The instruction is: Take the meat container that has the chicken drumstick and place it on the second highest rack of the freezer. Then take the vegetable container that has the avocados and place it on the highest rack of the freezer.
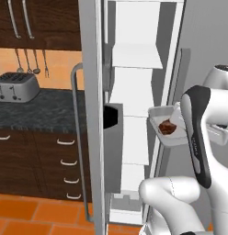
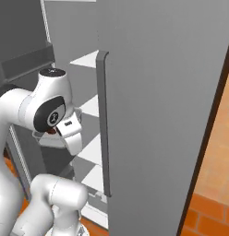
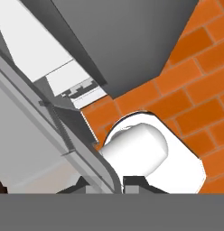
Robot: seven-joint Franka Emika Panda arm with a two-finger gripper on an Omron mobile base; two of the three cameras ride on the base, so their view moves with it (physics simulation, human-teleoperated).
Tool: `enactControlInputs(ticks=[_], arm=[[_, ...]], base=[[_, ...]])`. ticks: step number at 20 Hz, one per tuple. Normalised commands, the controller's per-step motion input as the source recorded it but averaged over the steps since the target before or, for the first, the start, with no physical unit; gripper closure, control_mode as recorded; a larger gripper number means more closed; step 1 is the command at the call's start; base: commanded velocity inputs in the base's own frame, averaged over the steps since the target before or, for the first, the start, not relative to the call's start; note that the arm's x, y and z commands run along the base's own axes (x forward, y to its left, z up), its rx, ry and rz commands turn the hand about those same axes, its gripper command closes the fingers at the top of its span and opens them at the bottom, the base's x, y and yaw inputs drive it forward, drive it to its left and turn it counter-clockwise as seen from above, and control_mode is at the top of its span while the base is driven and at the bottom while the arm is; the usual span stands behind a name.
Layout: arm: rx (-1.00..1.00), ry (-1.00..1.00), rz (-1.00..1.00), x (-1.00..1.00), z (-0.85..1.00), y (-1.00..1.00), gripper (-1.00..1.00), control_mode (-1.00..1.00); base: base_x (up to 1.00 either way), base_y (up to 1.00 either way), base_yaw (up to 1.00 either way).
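The arm holds the meat container (image 1: 168, 126) aloft in front of the open freezer (image 1: 134, 92), level with the middle shelves. The chicken drumstick (image 1: 167, 127) sits inside it, reddish-brown, near the left end of the tray. The container is tilted slightly toward the camera in the left base view, its far rim higher than its near rim.

The gripper (image 3: 118, 182) is closed down to a narrow gap on the container's rim. In the hand view the grey wall of the tray (image 3: 64, 135) runs diagonally from upper left to the finger tips at the bottom edge, so the tray's body lies to the left of the fingers, and the grip is at one edge, not around the middle. In the right base view the hand (image 2: 70, 131) sits beside the tray, with the closed door (image 2: 162, 115) of the neighbouring compartment close on its right.

Judgement on the step in hand: the container is being carried to the second highest shelf (image 1: 136, 57). Since it is held by one edge, it should be kept level so the drumstick does not slide out, raised to clear the shelf lip, then moved straight in. The open freezer door (image 1: 95, 114) and its bin (image 1: 113, 117) stand near on the left; the swing must stay clear of both
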Motion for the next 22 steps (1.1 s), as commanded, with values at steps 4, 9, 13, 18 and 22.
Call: enactControlInputs(ticks=[4,9,13,18,22], arm=[[0.00,0.00,0.00,0.00,0.00,0.00,1.00,1.00],[0.00,0.00,0.00,0.00,0.00,0.00,1.00,1.00],[0.00,0.00,0.00,0.00,0.00,0.00,1.00,1.00],[0.00,0.00,0.00,0.00,0.00,0.00,1.00,1.00],[0.00,0.00,0.00,0.00,0.00,0.00,1.00,1.00]], base=[[0.48,-0.32,0.12],[0.45,-0.01,0.03],[0.16,0.33,0.00],[0.18,0.32,-0.02],[0.25,0.07,-0.04]])
